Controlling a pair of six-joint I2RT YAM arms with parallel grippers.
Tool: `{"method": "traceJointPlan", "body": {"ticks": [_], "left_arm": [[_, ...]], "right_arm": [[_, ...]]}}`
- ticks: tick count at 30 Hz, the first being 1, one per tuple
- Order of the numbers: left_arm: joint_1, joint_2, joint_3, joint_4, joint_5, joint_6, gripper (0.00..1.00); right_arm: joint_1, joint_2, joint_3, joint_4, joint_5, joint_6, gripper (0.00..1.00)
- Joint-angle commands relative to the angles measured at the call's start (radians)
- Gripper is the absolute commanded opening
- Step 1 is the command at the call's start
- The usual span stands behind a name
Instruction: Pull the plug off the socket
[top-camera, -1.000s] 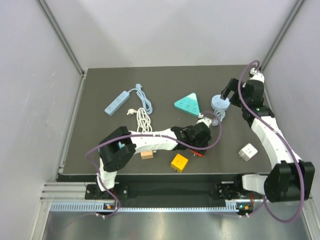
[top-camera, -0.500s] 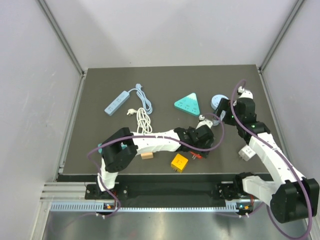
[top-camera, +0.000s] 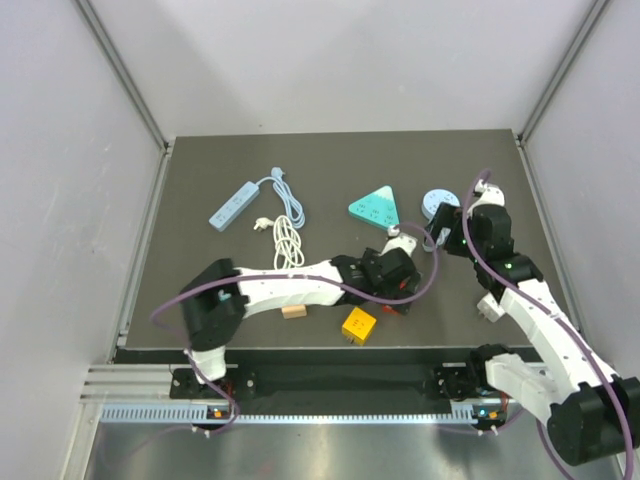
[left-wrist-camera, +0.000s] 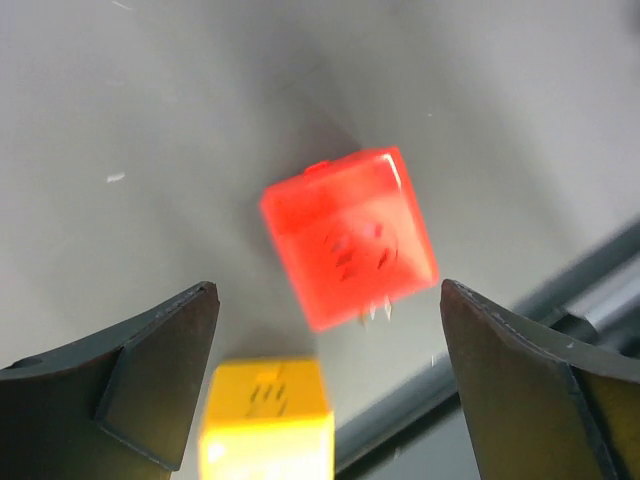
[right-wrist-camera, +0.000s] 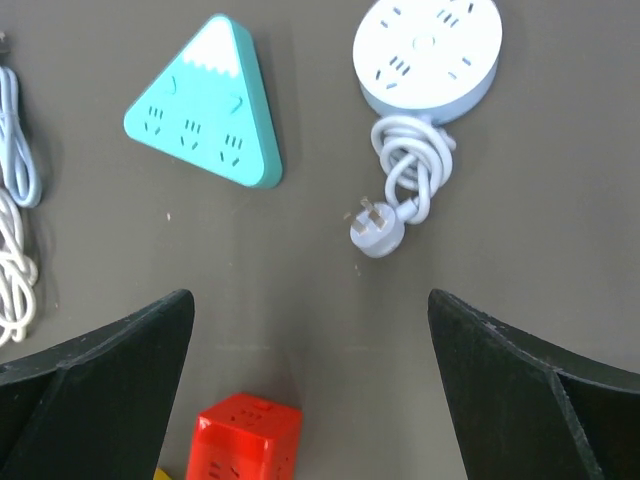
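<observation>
- The left gripper (left-wrist-camera: 325, 295) hangs over the near middle of the dark table (top-camera: 330, 160), jaws spread wide and holding nothing.
- In the left wrist view the red adapter cube (left-wrist-camera: 348, 238) lies on the table between the two dark fingers (left-wrist-camera: 150, 370), clear of both.
- That cube shows socket slots on its upper face and small metal prongs along its near lower edge. It is slightly blurred.
- The yellow socket cube (left-wrist-camera: 265, 420) sits just beside the red one, on its near-left side. The two are apart, with a strip of table between them.
- From above, the red cube is mostly hidden under the left wrist. Only a sliver shows beside the yellow cube.
- The right gripper (right-wrist-camera: 308, 300) is also wide open and empty. It hovers over the right half of the table, further back than the red cube.
- Under the right wrist camera lies a teal triangular socket (right-wrist-camera: 205, 110) and, to its right, a round pale-blue socket (right-wrist-camera: 428, 50).
- The round socket's cord is coiled (right-wrist-camera: 410, 165) just in front of it and ends in a loose plug (right-wrist-camera: 376, 228) lying on the table.
- At the back left lies a blue power strip (top-camera: 233, 204) with a bundled white cable (top-camera: 288, 238) beside it.
- A small wooden block (top-camera: 293, 311) sits near the front edge, left of the yellow cube.
- A white adapter (top-camera: 490, 308) rests on the right, partly behind the right arm.
</observation>
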Motion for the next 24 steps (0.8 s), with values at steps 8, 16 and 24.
{"method": "traceJointPlan", "body": {"ticks": [8, 16, 24], "left_arm": [[0.000, -0.736, -0.566, 0.355, -0.125, -0.035, 0.98], [0.001, -1.251, -0.958, 0.343, -0.220, -0.189, 0.99], [0.001, -1.787, -1.228, 0.311, -0.121, -0.305, 0.99]], "right_arm": [[0.090, -0.223, -0.215, 0.097, -0.142, 0.073, 1.00], [0.104, -0.436, -0.465, 0.235, -0.369, 0.199, 1.00], [0.102, -0.592, -0.660, 0.382, -0.403, 0.313, 0.99]]}}
